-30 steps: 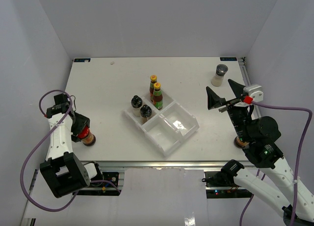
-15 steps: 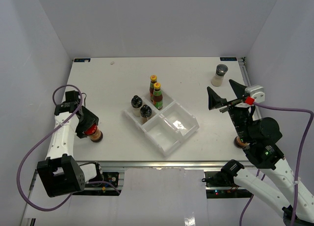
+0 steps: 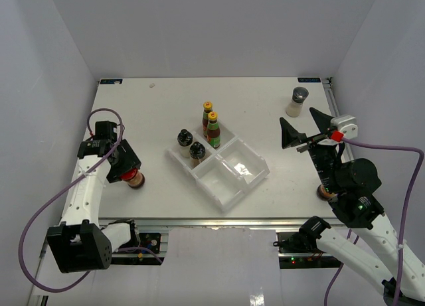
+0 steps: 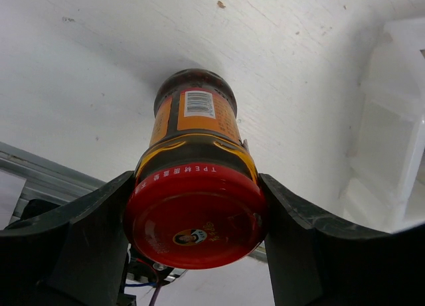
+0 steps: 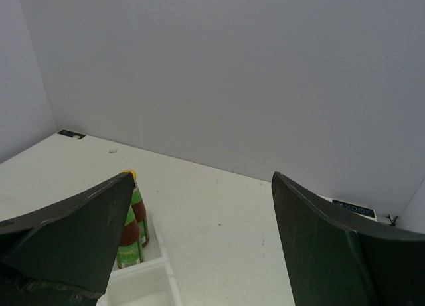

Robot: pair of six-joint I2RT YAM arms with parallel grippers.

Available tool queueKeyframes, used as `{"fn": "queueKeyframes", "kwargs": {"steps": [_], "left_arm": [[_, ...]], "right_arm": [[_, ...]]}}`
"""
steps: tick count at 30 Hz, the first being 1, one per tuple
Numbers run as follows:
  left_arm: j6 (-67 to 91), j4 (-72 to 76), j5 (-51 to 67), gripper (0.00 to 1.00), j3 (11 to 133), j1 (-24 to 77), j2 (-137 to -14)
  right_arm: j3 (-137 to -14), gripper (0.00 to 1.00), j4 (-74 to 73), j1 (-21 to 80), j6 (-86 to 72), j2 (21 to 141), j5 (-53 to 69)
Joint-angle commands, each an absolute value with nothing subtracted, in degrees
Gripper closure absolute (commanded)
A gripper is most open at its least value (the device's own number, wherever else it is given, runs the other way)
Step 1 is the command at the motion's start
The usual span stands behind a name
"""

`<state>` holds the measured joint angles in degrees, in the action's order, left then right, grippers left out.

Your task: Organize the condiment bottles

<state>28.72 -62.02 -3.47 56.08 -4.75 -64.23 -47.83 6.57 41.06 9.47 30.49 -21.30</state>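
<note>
My left gripper (image 3: 128, 171) is shut on a brown red-lidded jar (image 3: 135, 180) at the table's left side. In the left wrist view the fingers (image 4: 86, 246) clamp its red lid (image 4: 196, 216), with its base close to the table. Two yellow-capped sauce bottles (image 3: 211, 123) and two black-capped bottles (image 3: 191, 145) stand in the clear tray's (image 3: 229, 186) far compartments. A grey-lidded shaker (image 3: 297, 101) stands at the far right. A second red-lidded jar (image 3: 325, 192) is partly hidden behind the right arm. My right gripper (image 3: 302, 130) is open and empty, raised, right of the tray.
The tray's two near compartments hold nothing. The right wrist view shows the sauce bottles (image 5: 133, 226) and a tray corner (image 5: 143, 289). The left wrist view shows the tray (image 4: 392, 120) to the right and the table's metal front edge (image 4: 40, 176) close by.
My left gripper has carried the red-lidded jar to the right, away from the table's left edge toward the tray. The right arm has barely moved.
</note>
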Motion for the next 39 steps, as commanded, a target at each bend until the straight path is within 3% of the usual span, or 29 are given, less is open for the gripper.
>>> {"fn": "queueKeyframes", "kwargs": {"steps": [1,10,28,39], "left_arm": [[24.3,-61.3,0.6,1.00,62.0,-2.8,-59.9],[25.4,-64.9,2.6,1.00,69.1,5.8,-60.8],[40.8,-69.4,-15.3,1.00,92.2,49.4,-80.2],[39.3,-63.8,-16.2,1.00,97.3,56.4,-90.7]], "right_arm": [[-48.5,0.10,9.5,41.5,10.1,31.1,-21.7],[-49.6,0.10,8.6,41.5,10.0,32.7,-21.9],[-51.2,0.09,7.1,41.5,10.9,33.7,-23.8],[-50.6,0.09,7.3,41.5,11.4,33.5,-24.9]]}}
